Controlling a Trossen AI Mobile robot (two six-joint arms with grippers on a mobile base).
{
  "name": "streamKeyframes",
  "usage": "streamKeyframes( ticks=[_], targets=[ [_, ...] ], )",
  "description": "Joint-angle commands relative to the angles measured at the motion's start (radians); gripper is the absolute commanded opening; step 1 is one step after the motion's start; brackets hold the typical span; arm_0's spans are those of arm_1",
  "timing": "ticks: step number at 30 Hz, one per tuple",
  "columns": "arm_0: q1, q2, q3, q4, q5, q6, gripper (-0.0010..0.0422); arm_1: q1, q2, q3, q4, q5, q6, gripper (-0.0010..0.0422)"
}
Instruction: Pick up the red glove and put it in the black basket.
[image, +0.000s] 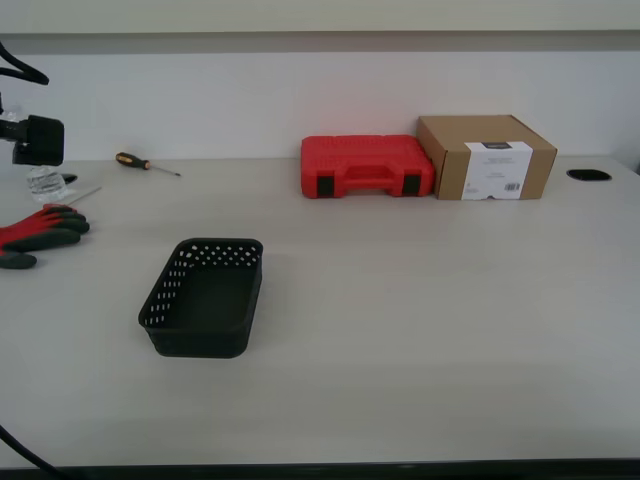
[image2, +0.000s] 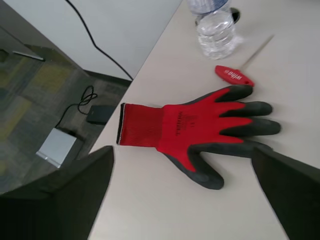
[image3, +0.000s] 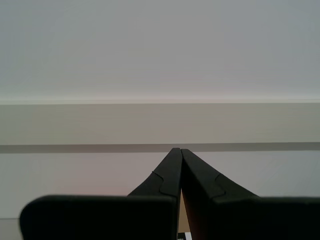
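First wrist view looks down past the two dark fingers of my first gripper (image2: 182, 200), which are spread wide apart with nothing between them, hovering above the red glove (image2: 197, 131). The glove lies flat on the pale table (image2: 150, 215) close to its edge, cuff toward the edge and black-coated fingertips pointing inward. Just beyond the fingertips lies a red-handled hex key (image2: 235, 76) with its thin shaft angled away, and past that stands a clear water bottle (image2: 215, 27). Off the table edge the floor shows a cable and a small grey device. In the exterior view the black basket (image: 204, 297) sits nearest the camera, upright on the table (image: 420, 330), left of centre and well apart from the glove (image: 40, 232), which lies at the exterior view's far left edge. Above the glove an arm's dark camera block (image: 38, 140) hangs over the bottle (image: 46, 183). Farther back lies a screwdriver (image: 145, 164) with an orange and black handle, and near the wall a red plastic tool case (image: 366, 166) touches a cardboard box (image: 487, 157); a dark round hole (image: 588, 175) sits at the exterior view's right. In the second wrist view my second gripper (image3: 180, 172) has its fingers pressed together at the tips, holding nothing, aimed at a plain wall.
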Motion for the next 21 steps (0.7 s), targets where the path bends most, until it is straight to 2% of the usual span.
streamKeyframes(
  ticks=[1, 5, 9, 12, 16, 20, 21],
  targets=[
    [0.000, 0.000, 0.001, 0.002, -0.001, 0.003, 0.0000, 0.018, 0.063, 0.063, -0.046, -0.017, 0.003, 0.0394],
    [0.000, 0.000, 0.001, 0.002, 0.000, 0.003, 0.0000, 0.042, 0.147, 0.130, -0.058, -0.002, 0.013, 0.0299],
    [0.000, 0.000, 0.001, 0.002, -0.001, 0.002, 0.0000, 0.068, 0.212, 0.193, -0.057, 0.068, 0.025, 0.0190],
    [0.000, 0.000, 0.001, 0.002, 0.000, 0.003, 0.0000, 0.093, 0.262, 0.235, -0.055, 0.117, 0.027, 0.0159],
    [0.000, 0.000, 0.001, 0.002, 0.000, 0.003, 0.0000, 0.123, 0.334, 0.277, -0.055, 0.103, 0.043, 0.0201],
    [0.000, 0.000, 0.001, 0.002, -0.001, 0.003, 0.0000, 0.172, 0.406, 0.318, -0.055, 0.036, 0.043, 0.0320],
    [0.000, 0.000, 0.001, 0.003, 0.000, 0.003, 0.0000, 0.187, 0.420, 0.328, -0.055, 0.031, 0.043, 0.0361]
  ],
)
